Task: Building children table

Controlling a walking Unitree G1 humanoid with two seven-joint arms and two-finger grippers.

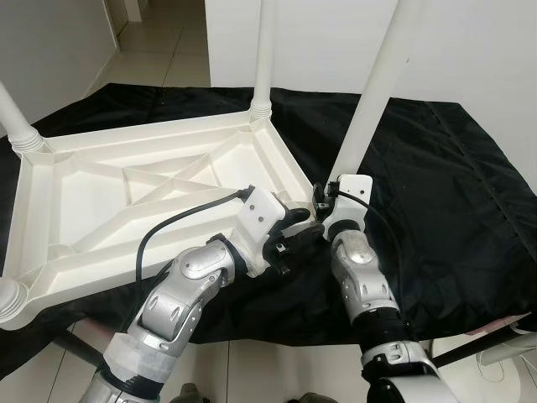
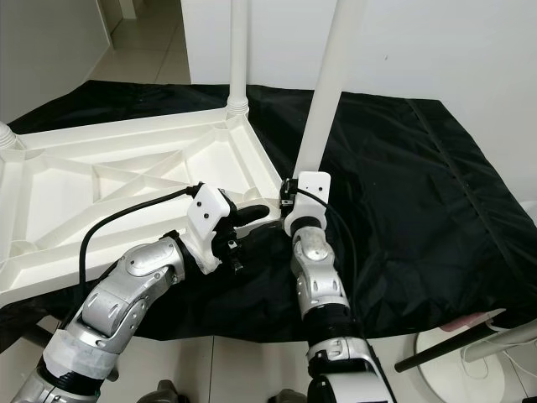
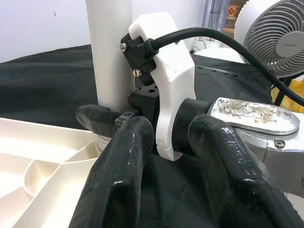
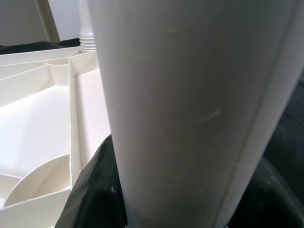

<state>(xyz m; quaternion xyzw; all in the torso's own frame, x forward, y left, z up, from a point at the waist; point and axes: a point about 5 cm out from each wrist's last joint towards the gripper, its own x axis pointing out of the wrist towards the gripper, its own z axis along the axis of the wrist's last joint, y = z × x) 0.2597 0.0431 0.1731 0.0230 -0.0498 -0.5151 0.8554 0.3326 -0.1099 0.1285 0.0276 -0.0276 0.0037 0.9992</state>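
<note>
A white plastic table top (image 1: 92, 243) lies upside down on a black cloth (image 1: 453, 193). Legs stand up at its far corner (image 1: 264, 50) and at its left corners (image 1: 15, 117). A fourth white leg (image 1: 377, 84) leans over the near right corner, its lower end at the corner socket. My right gripper (image 1: 323, 206) is shut on that leg near its base, with one black finger (image 4: 92, 190) on each side. My left gripper (image 1: 294, 231) hovers open just beside the right wrist, its fingers (image 3: 118, 175) empty and short of the white camera mount (image 3: 166, 80).
The cloth covers a low platform; pale tiled floor (image 1: 159, 42) lies beyond it and below its near edge. A white fan (image 3: 278, 38) stands to the right. A round white base (image 2: 470, 361) with a black rod sits at the lower right. White walls stand behind.
</note>
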